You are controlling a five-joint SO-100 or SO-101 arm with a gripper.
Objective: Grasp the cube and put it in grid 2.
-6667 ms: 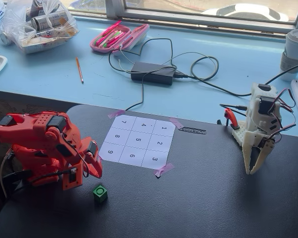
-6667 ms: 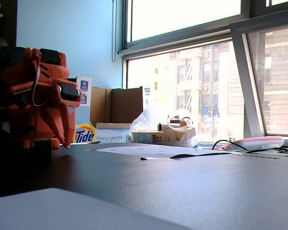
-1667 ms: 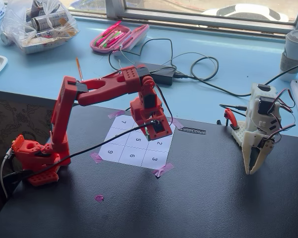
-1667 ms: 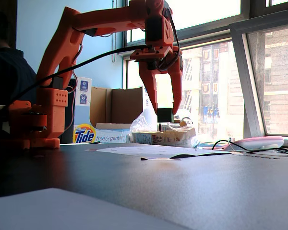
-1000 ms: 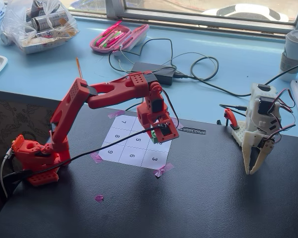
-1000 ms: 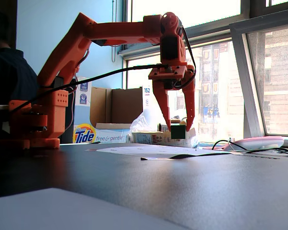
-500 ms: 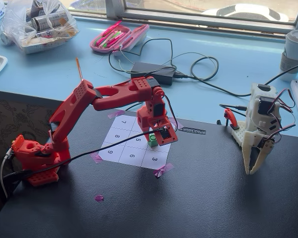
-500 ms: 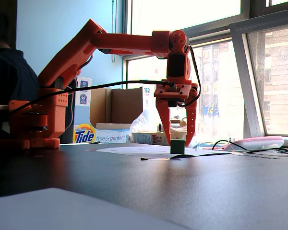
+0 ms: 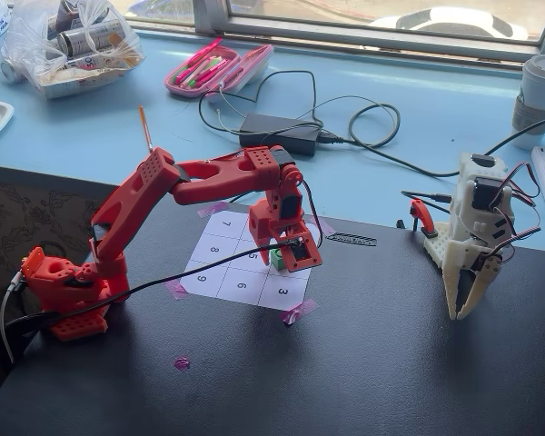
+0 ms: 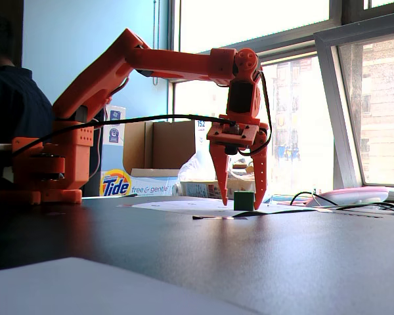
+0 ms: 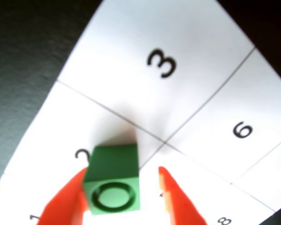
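- The red arm (image 9: 163, 182) reaches out from its base at the left of the high fixed view, gripper (image 9: 289, 261) pointing down over the numbered sheet (image 9: 227, 272)
- The green cube (image 11: 112, 180) sits on the paper in the cell printed 2 (image 11: 61, 136), partly covering the digit, dark ring mark facing up
- From the low fixed view the cube (image 10: 243, 201) rests flat on the sheet, right between the two fingers (image 10: 220, 174)
- The fingers are spread apart around the cube: in the wrist view the left one sits right against it, the right one stands clear with white paper showing in between
- Cell 3 (image 11: 161, 63) lies bare beyond the cube, 6 (image 11: 242, 130) off to the right
- A white arm (image 9: 472, 236) stands idle at the right of the dark tabletop (image 9: 391, 363)
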